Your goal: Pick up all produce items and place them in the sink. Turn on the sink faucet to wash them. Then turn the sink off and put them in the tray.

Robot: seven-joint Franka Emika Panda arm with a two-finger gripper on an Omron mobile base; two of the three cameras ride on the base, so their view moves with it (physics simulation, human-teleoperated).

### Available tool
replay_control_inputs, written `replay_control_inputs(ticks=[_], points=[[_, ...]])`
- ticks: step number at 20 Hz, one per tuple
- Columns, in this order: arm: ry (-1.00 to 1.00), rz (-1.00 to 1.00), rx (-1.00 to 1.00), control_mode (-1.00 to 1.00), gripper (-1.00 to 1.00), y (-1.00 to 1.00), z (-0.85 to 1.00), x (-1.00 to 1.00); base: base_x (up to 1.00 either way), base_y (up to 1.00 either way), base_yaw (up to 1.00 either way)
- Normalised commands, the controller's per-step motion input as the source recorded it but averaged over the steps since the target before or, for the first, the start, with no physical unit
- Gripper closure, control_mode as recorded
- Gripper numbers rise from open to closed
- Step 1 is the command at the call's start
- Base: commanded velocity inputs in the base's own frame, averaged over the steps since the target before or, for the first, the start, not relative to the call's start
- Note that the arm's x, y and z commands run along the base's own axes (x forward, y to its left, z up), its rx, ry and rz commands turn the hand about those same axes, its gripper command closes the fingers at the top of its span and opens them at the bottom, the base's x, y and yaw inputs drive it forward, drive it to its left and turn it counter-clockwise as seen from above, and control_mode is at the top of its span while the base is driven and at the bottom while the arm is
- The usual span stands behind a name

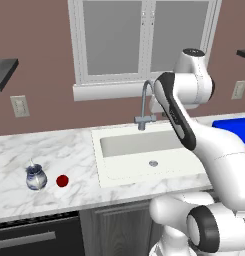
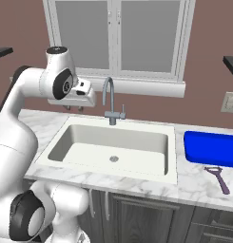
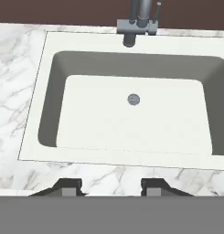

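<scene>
In the left base view, a white marble counter (image 1: 24, 150) runs across the middle of the frame under a brown wall and a white window (image 1: 144, 40). The sink (image 1: 144, 150) sits in the middle, with the grey faucet (image 1: 145, 105) at its back edge. The small red fruit (image 1: 62, 181) lies at the lower left, just beside a blue-and-white jar (image 1: 36, 177) and near the counter's front edge. The counter around them is bare. The blue tray (image 1: 234, 125) is at the right edge, partly behind the white arm.

In the right base view, the tray (image 2: 210, 148) lies right of the sink (image 2: 113, 142), with a purple peeler (image 2: 218, 178) in front of it. The gripper (image 2: 74, 108) hangs at the upper left, above the sink's back left corner, left of the faucet (image 2: 110, 102).

In the hand view, the gripper (image 3: 111, 186) at the bottom has its two tips apart and holds nothing. The sink (image 3: 131, 114) and its round drain (image 3: 133, 99) lie beyond the tips.
</scene>
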Motion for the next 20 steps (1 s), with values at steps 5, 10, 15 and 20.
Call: replay_control_inputs(ticks=[5, 10, 15, 20], points=[[-0.05, 0.00, 0.00, -1.00, -1.00, 0.01, 0.00, -0.22, 0.00, 0.00, 0.00], [-0.03, 0.06, -0.01, -1.00, -1.00, 0.28, 0.00, -0.52, 0.00, 0.00, 0.00], [0.00, 0.08, -0.01, -1.00, -1.00, 0.53, -0.05, -0.37, 0.00, 0.00, 0.00], [0.00, 0.06, -0.01, -1.00, -1.00, 0.58, -0.10, -0.15, 0.00, 0.00, 0.00]])
